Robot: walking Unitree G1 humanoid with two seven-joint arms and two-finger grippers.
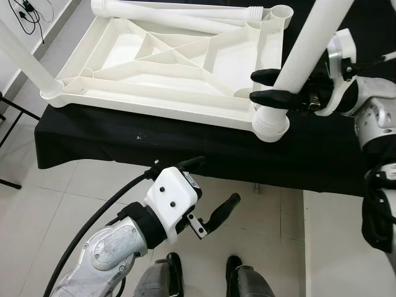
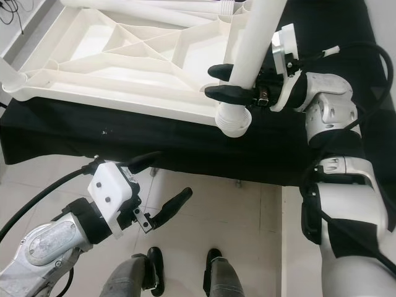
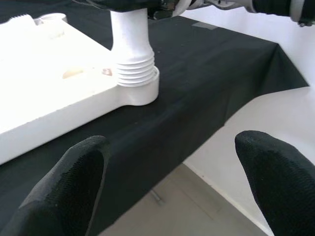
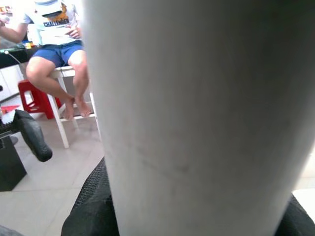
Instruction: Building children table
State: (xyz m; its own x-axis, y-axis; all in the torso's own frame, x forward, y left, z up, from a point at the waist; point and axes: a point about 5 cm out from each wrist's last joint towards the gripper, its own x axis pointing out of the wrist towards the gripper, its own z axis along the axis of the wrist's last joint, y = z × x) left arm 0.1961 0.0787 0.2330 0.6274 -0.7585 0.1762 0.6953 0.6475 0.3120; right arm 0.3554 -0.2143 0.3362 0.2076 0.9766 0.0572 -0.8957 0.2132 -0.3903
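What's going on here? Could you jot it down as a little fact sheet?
Job: putting legs on a white table top, upside down on a black cloth.
Right tool: closed around an upright leg, its ribbed end at the near corner socket.
Left tool: open, empty, above the floor.
Other legs: one standing, two lying.

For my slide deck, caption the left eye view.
Right gripper holds a white table leg at the upturned tabletop's corner socket; left gripper waits open.

A black-draped table (image 1: 154, 145) on the tiled floor (image 1: 74, 204) carries the upturned white plastic tabletop (image 1: 167, 68).
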